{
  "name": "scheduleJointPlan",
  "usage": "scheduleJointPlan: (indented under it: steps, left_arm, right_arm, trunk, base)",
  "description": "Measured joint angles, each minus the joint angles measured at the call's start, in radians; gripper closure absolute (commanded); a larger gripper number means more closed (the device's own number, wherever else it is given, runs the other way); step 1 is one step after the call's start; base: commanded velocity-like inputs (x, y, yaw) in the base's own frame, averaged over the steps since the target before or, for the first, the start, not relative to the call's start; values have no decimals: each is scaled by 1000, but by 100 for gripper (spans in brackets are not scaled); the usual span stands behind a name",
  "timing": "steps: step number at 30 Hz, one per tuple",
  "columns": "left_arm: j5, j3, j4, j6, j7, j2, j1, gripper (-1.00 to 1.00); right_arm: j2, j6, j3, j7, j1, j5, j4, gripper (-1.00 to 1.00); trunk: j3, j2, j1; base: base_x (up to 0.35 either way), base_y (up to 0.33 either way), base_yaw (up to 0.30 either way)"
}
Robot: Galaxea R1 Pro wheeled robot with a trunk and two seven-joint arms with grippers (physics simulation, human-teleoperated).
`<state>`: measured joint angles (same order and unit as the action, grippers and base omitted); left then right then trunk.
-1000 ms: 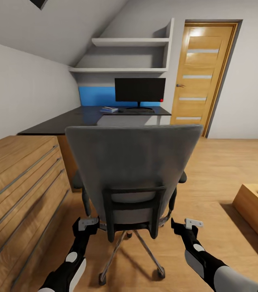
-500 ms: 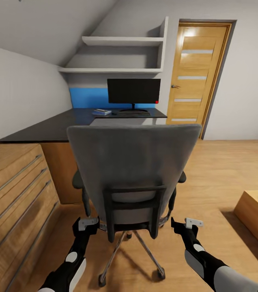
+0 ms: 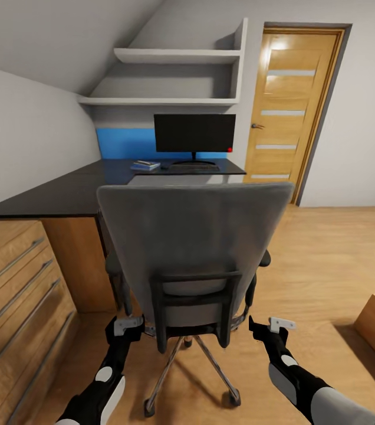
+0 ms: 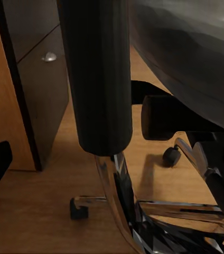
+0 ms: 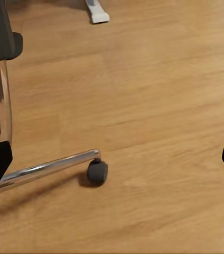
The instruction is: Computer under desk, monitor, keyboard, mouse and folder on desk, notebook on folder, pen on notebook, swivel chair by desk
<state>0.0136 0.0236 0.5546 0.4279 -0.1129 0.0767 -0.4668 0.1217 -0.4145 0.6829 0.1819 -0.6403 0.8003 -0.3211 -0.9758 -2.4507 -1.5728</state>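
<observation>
Centrally, the chair (image 3: 190,248) is seen from behind, its grey back facing the camera, with the left gripper (image 3: 127,328) and right gripper (image 3: 268,328) held low at either side of it, the left with its fingers around part of it, the right apart from it. Both sets of fingers appear spread but the left holds the chair and the right nothing, though this is judged mostly from the wrist views. Beyond, the monitor (image 3: 194,134) is stood on the desk (image 3: 87,186) with the keyboard (image 3: 194,167) before it and a stack, probably folder and notebook (image 3: 145,166), beside; no legible writing is seen.

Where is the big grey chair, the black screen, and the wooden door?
swivel chair (image 3: 193,236), head view, middle of its grey backrest.
monitor (image 3: 194,133), head view, middle of the dark screen.
door (image 3: 290,106), head view, on its wooden panel.
</observation>
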Motion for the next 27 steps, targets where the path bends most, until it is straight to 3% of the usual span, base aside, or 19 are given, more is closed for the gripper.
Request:
scheduleJointPlan:
  steps: [27]
  left_arm:
    - [0,-1,0,-19,0,0,0,-100]
  right_arm:
    - [0,-1,-2,1,0,1,0,-100]
  trunk:
    - [0,0,0]
  base:
    - [322,0,0]
